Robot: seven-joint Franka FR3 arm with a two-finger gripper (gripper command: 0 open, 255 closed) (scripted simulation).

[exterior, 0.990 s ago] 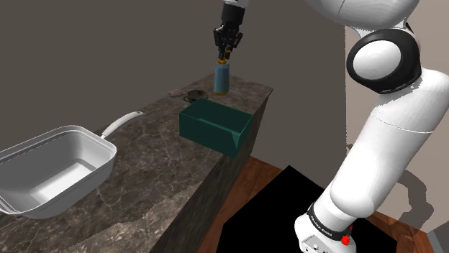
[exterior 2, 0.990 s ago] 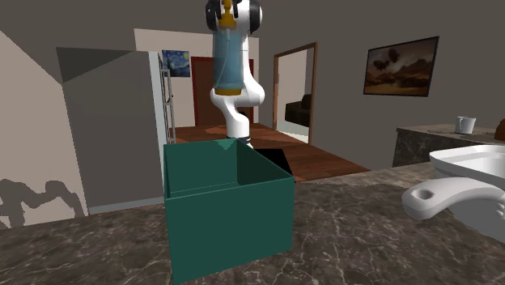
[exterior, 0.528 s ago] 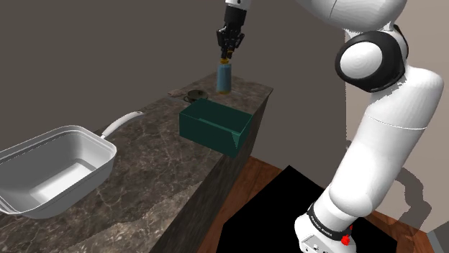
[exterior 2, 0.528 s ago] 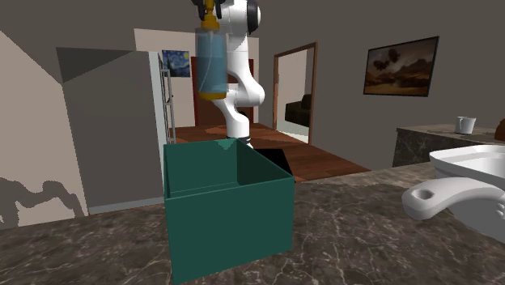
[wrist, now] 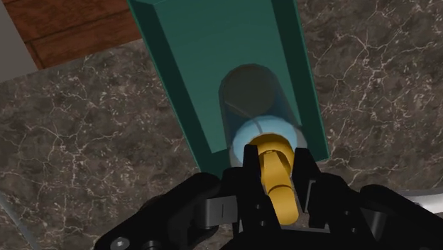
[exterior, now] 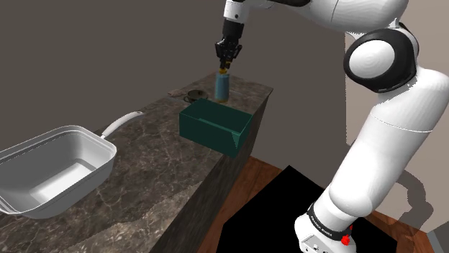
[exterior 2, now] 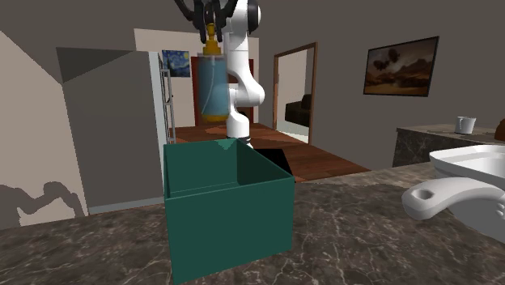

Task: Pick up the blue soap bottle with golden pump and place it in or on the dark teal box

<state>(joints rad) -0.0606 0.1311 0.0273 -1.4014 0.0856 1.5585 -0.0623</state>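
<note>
We hold the bottle (exterior 2: 214,85) by its golden pump (exterior 2: 212,39) in our closed pincer (wrist: 275,165), hanging above the box (exterior 2: 231,219); we judge it light, rigid and smooth, liable to swing from that narrow neck.

The soap bottle (exterior: 222,87) is translucent blue with a golden pump (wrist: 277,181) and a golden band at its base. The box (exterior: 216,128) is dark teal all over. The counter (exterior: 144,176) is dark brown-grey stone veined with thin pale lines. The claw (exterior: 227,62) is black, the arm (exterior: 388,158) white with dark joints. The pan (exterior: 92,144) is plain greyish white, and the floor (exterior: 260,180) is reddish-brown planks.
</note>
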